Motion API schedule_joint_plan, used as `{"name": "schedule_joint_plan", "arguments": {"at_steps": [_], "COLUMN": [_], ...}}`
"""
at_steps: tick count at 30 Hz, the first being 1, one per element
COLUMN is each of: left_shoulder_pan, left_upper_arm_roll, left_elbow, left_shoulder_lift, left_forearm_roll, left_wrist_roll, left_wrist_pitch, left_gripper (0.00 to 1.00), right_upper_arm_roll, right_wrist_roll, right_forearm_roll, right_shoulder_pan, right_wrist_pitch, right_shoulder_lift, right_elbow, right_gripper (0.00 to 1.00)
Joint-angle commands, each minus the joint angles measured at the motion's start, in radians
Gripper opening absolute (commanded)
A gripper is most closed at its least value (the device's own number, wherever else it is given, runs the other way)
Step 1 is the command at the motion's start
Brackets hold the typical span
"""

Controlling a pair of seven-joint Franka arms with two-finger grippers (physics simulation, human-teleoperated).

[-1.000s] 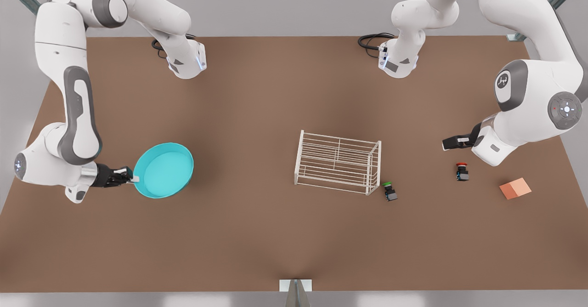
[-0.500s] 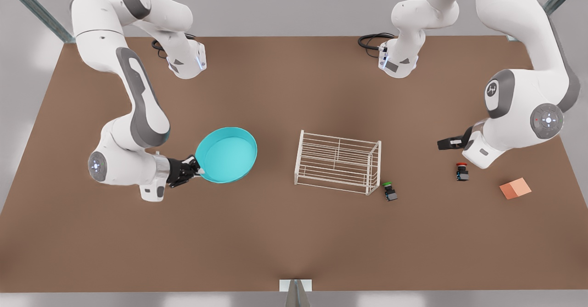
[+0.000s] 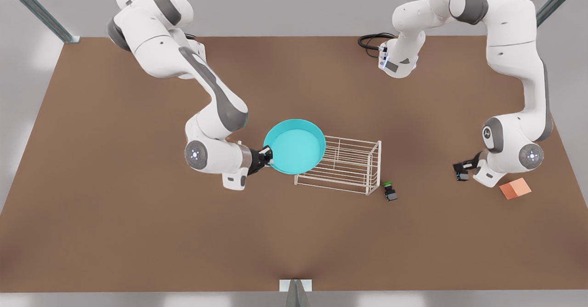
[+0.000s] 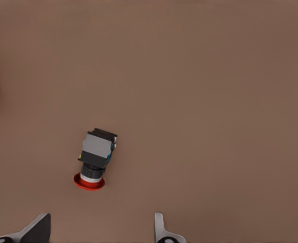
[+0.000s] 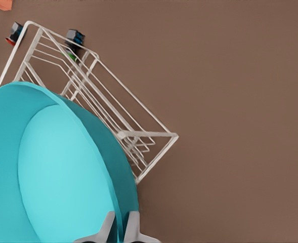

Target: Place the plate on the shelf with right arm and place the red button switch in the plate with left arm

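The left hand is hovering over the red button switch, hiding its red cap in the front view, so only a bit of the dark body is showing there. In the left wrist view the switch is lying on its side on the brown desk, with the hand's fingers spread apart and cut off at the frame edge, not touching it. An orange-pink block is sitting near this arm, cropped in the left wrist view.

The right hand is clamped on the rim of the plate, its fingertips pinching the edge. The plate is covering one end of the shelf, at the front view's left, so that corner is hidden. A green-capped switch is standing just beside the shelf.

Compared with half a second ago, the plate has travelled from the open desk to the shelf, and the left hand has dropped from beside the red switch to right above it.
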Motion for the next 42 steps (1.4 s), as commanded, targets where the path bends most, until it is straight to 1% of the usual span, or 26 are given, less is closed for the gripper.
{"name": "schedule_joint_plan", "arguments": {"at_steps": [1,3,4,5,7,9,11,15,16,17,18,19,20,21,22,23,24,26,27,28,29,30,31,34,40,42], "left_shoulder_pan": [0.009,0.025,0.035,0.035,0.035,0.035,0.032,0.033,0.033,0.033,0.033,0.035,0.035,0.035,0.050,0.053,0.062,0.073,0.073,0.072,0.068,0.067,0.067,0.065,0.065,0.064], "left_upper_arm_roll": [-0.001,-0.001,-0.001,0.000,0.000,0.005,0.006,0.008,0.019,0.020,0.020,0.025,0.026,0.026,0.026,0.026,0.026,0.026,0.026,0.026,0.025,0.025,0.025,0.025,0.025,0.016], "left_elbow": [0.006,0.006,0.005,0.003,-0.006,-0.014,-0.023,-0.047,-0.055,-0.058,-0.067,-0.086,-0.115,-0.129,-0.130,-0.130,-0.130,-0.130,-0.135,-0.136,-0.136,-0.136,-0.136,-0.136,-0.129,-0.118], "left_shoulder_lift": [0.036,0.075,0.095,0.106,0.114,0.118,0.119,0.108,0.106,0.106,0.114,0.118,0.118,0.122,0.128,0.135,0.148,0.155,0.154,0.149,0.146,0.143,0.140,0.143,0.122,0.100], "left_forearm_roll": [-0.024,-0.035,-0.114,-0.142,-0.140,-0.133,-0.038,0.016,0.025,0.034,0.033,0.031,0.024,0.022,0.022,0.022,0.022,0.024,0.024,0.024,0.024,0.024,0.024,0.025,0.024,0.024], "left_wrist_roll": [0.361,0.410,0.499,0.519,0.547,0.576,0.591,0.591,0.591,0.590,0.588,0.574,0.539,0.521,0.521,0.521,0.528,0.531,0.527,0.522,0.522,0.522,0.522,0.510,0.473,0.433], "left_wrist_pitch": [0.246,0.313,0.332,0.350,0.361,0.366,0.383,0.383,0.384,0.390,0.418,0.453,0.496,0.517,0.530,0.544,0.565,0.577,0.577,0.576,0.576,0.574,0.574,0.574,0.562,0.504], "left_gripper": [1.00,1.00,1.00,1.00,1.00,1.00,1.00,1.00,1.00,1.00,1.00,1.00,1.00,1.00,1.00,1.00,1.00,1.00,1.00,0.88,0.73,0.64,0.57,0.50,0.50,0.50], "right_upper_arm_roll": [0.000,-0.003,-0.007,-0.035,-0.036,-0.036,-0.045,-0.070,-0.073,-0.079,-0.082,-0.093,-0.153,-0.262,-0.274,-0.279,-0.274,-0.277,-0.279,-0.279,-0.279,-0.279,-0.279,-0.279,-0.279,-0.280], "right_wrist_roll": [0.487,0.544,0.570,0.591,0.628,0.634,0.654,0.694,0.694,0.714,0.714,0.708,0.708,0.705,0.630,0.468,0.315,0.097,0.091,0.113,0.171,0.182,0.188,0.182,0.182,0.177], "right_forearm_roll": [-0.004,-0.004,-0.004,-0.004,-0.004,-0.004,-0.004,-0.004,-0.004,-0.002,0.000,-0.002,-0.002,-0.013,-0.017,-0.020,-0.080,-0.263,-0.439,-0.441,-0.442,-0.444,-0.445,-0.448,-0.447,-0.450], "right_shoulder_pan": [0.026,0.066,0.089,0.119,0.143,0.165,0.188,0.232,0.238,0.238,0.238,0.228,0.217,0.203,0.108,0.007,-0.104,-0.236,-0.253,-0.274,-0.280,-0.297,-0.297,-0.345,-0.345,-0.365], "right_wrist_pitch": [0.097,0.146,0.150,0.164,0.199,0.228,0.250,0.288,0.288,0.287,0.285,0.275,0.232,0.126,0.014,-0.081,-0.178,-0.311,-0.252,-0.097,0.002,-0.012,-0.005,-0.006,-0.012,-0.014], "right_shoulder_lift": [0.012,0.033,0.051,0.053,0.067,0.087,0.100,0.139,0.139,0.137,0.128,0.076,-0.007,-0.102,-0.166,-0.208,-0.225,-0.240,-0.249,-0.327,-0.396,-0.384,-0.369,-0.341,-0.340,-0.338], "right_elbow": [0.009,0.031,0.057,0.060,0.066,0.072,0.072,0.109,0.109,0.108,0.108,0.106,0.106,0.109,0.109,0.109,0.109,0.054,-0.108,-0.309,-0.458,-0.457,-0.442,-0.428,-0.420,-0.418], "right_gripper": [0.23,0.23,0.23,0.23,0.23,0.23,0.23,0.23,0.45,1.00,1.00,1.00,1.00,1.00,1.00,1.00,1.00,1.00,1.00,1.00,1.00,1.00,1.00,1.00,1.00,1.00]}}
